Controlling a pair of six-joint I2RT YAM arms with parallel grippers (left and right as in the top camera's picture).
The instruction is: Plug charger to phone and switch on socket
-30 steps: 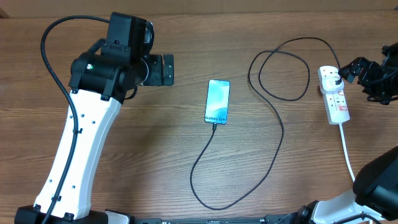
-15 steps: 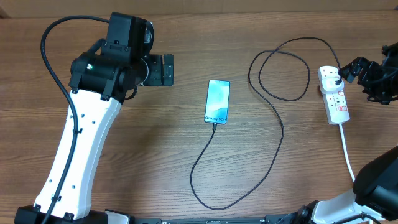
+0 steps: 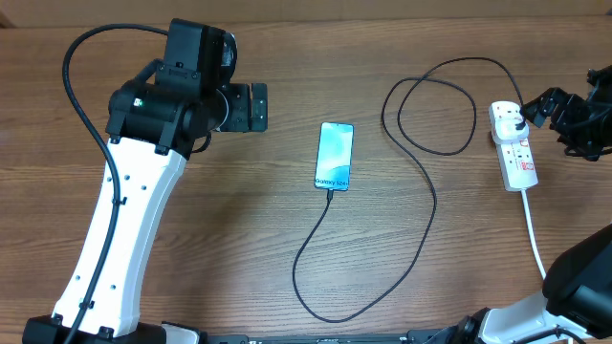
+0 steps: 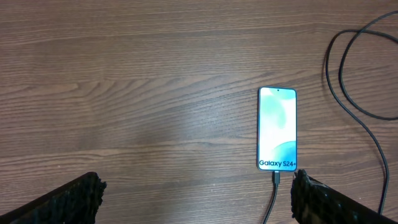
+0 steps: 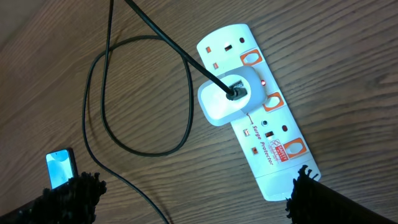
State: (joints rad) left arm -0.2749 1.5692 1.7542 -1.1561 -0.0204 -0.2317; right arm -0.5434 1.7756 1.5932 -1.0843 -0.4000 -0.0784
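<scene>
From overhead, the brown wood-grain desk (image 3: 220, 248) carries a slim dark-edged smartphone with a teal screen (image 3: 335, 156) near its middle, its long axis running from 12 to 6 o'clock. A long thin black charger cable (image 3: 434, 205) leaves the phone's 6 o'clock end and dips toward 6. It climbs past the phone's 3 o'clock, loops at its 2 o'clock and reaches a small white rectangular power strip with red-marked switches (image 3: 519, 162), which lies at 3 o'clock, well apart from the phone. The left hand (image 3: 260, 107), at the phone's 10 o'clock, is spread wide, holding and touching nothing. The right hand (image 3: 553, 122) hangs at the strip's 2 o'clock, equally spread and empty. In the left wrist view the phone lies at 3 o'clock, reading "Galaxy S24+", with the cable's connector tip (image 4: 275, 178) seated in its 6 o'clock edge. The black fingers (image 4: 68, 200) sit in the lower corners with bare desk between them. In the right wrist view the strip runs diagonally from 12 toward 5 o'clock, and a white adaptor block (image 5: 221, 99) sits plugged into it with the black cable coming out. The loop lies at 9 o'clock and the phone at 8. The fingers stand wide apart; whether the one at 5 o'clock touches the strip's near end I cannot tell.
</scene>
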